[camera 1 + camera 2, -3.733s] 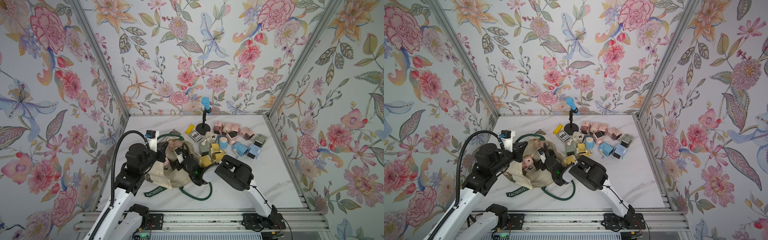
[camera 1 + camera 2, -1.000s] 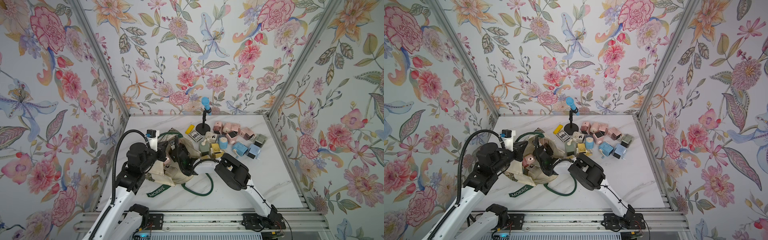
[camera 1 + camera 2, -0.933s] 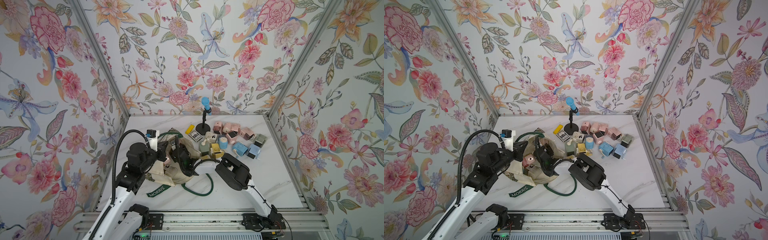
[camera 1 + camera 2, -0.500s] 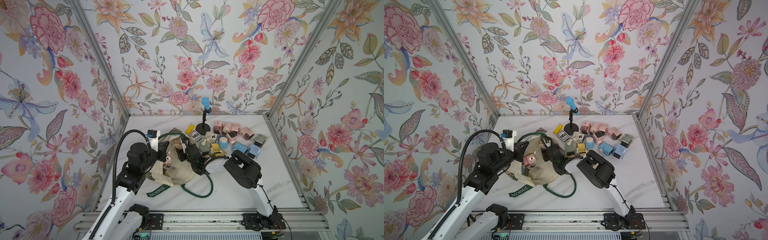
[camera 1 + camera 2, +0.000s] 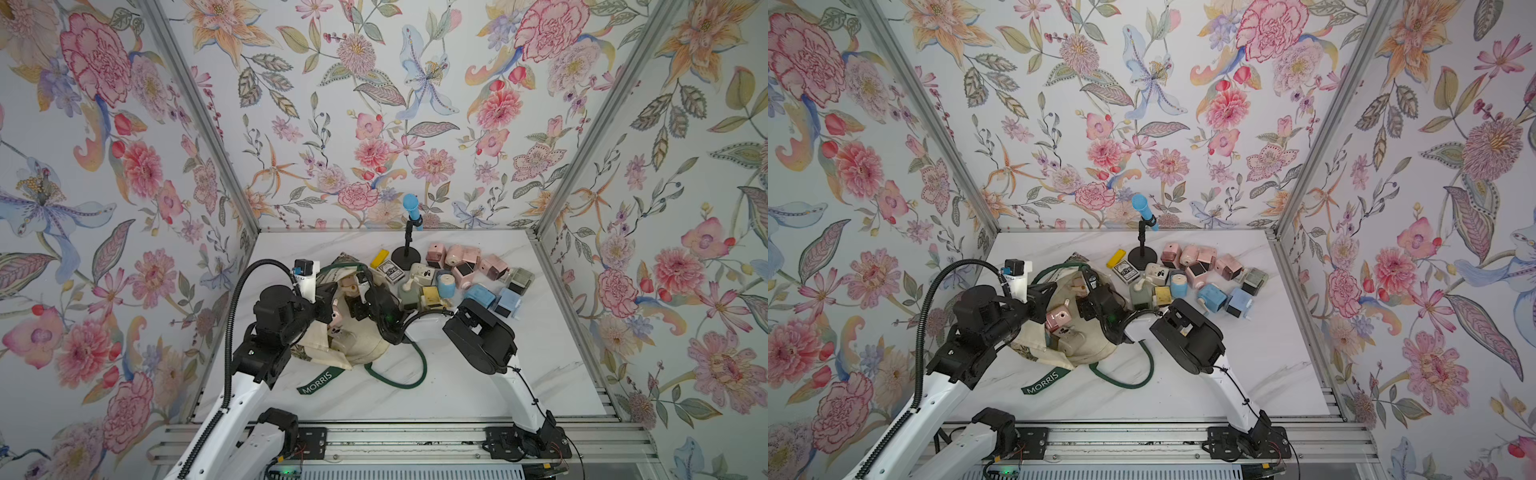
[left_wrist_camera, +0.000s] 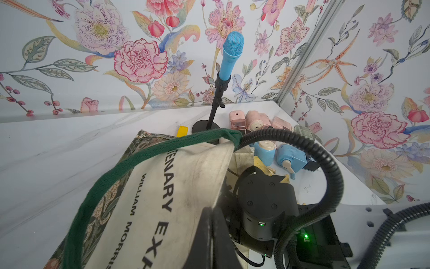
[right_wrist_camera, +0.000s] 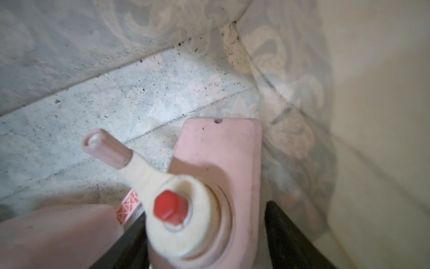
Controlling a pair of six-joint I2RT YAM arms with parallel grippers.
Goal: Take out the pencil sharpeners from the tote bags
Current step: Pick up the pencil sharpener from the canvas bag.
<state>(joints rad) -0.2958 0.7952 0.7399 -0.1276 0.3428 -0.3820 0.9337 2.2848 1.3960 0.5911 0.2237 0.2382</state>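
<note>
On my feed, the white marble table carries the cream tote bag, slumped toward its left side with the mouth gaping. To the right of the bag, beside the microphone stand, a heap of pencil sharpeners lies out on the table. My left gripper is pressed together, pinching the bag's canvas rim. My right gripper reaches inside the bag, jaws flanking a pink sharpener; I cannot tell whether they press it. A second pink sharpener shows in the mouth.
</note>
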